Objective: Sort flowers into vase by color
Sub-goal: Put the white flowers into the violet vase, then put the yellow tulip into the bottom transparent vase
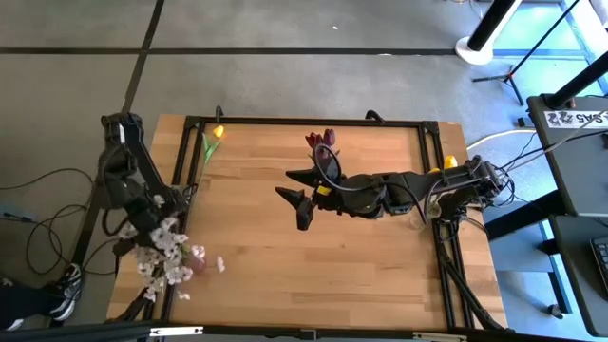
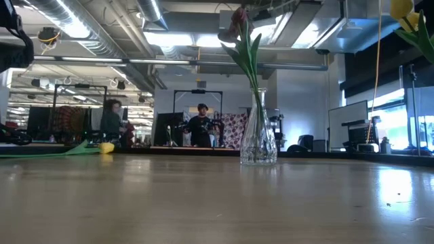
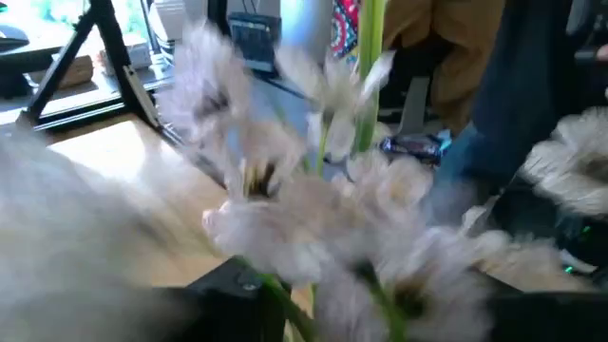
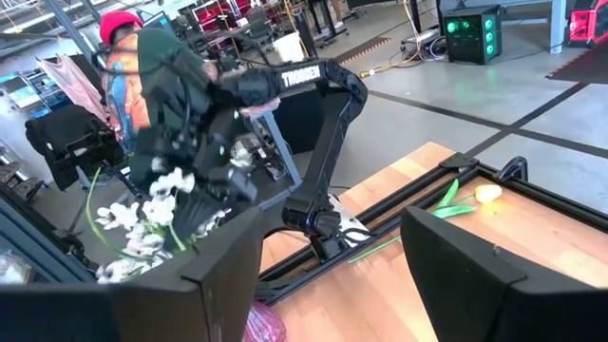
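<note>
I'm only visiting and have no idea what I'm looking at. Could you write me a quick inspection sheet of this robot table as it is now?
Surface: bare wooden table in a black frame.
Job's things: white-pink blossom sprigs at the table's left edge; a yellow tulip lying near the far left corner; dark red tulips in a glass vase.
Clutter: nothing seen.
Grippers: left gripper at the blossoms, grip unclear; right gripper open and empty over mid-table.
Cables: bundles on the floor at left and by the right arm's base.
Surroundings: workshop with people beyond the table.
</note>
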You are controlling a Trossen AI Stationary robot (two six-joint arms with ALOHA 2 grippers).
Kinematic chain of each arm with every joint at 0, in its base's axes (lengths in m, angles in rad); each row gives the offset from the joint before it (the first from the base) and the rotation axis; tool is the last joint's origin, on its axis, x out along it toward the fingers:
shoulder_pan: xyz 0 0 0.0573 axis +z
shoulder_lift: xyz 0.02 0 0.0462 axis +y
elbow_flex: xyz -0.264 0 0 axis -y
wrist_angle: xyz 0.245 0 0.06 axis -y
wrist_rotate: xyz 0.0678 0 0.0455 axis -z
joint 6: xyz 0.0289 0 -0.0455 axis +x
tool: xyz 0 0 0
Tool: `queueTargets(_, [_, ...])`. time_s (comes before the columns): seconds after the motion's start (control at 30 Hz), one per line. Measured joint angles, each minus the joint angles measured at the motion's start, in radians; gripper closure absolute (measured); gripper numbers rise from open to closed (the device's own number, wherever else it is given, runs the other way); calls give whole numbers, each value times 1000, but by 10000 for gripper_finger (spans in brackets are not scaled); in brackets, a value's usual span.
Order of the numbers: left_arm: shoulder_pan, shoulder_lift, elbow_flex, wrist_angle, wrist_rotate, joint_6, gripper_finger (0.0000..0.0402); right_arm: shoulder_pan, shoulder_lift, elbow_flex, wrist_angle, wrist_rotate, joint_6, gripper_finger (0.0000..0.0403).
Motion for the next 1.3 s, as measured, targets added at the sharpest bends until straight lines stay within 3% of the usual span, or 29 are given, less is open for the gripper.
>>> queueTargets(0.33, [0,-1,183,-37,-29,-51,264,0,0,0,0,0,-6,153])
queueTargets(0.57, [0,-1,295,-52,-199,-65,264,0,0,0,0,0,-49,153])
queueTargets(0.67, [1,-5,320,-126,-381,-128,264,0,0,0,0,0,-48,153])
queueTargets(0.8, [9,-56,327,-365,-671,-356,264,0,-2,0,-1,30,-23,153])
queueTargets(0.9, [12,-84,327,-619,-851,-648,264,-6,-7,0,0,86,-23,153])
queueTargets(1.03, [12,-111,326,-919,-966,-1058,264,-68,-23,0,-9,68,-36,152])
queueTargets(1.13, [2,-108,288,-970,-1022,-1115,264,-149,-40,1,-15,-28,-105,146])
queueTargets(1.3, [-35,-110,167,-836,-1128,-1145,264,-309,-62,1,-37,-226,-187,125])
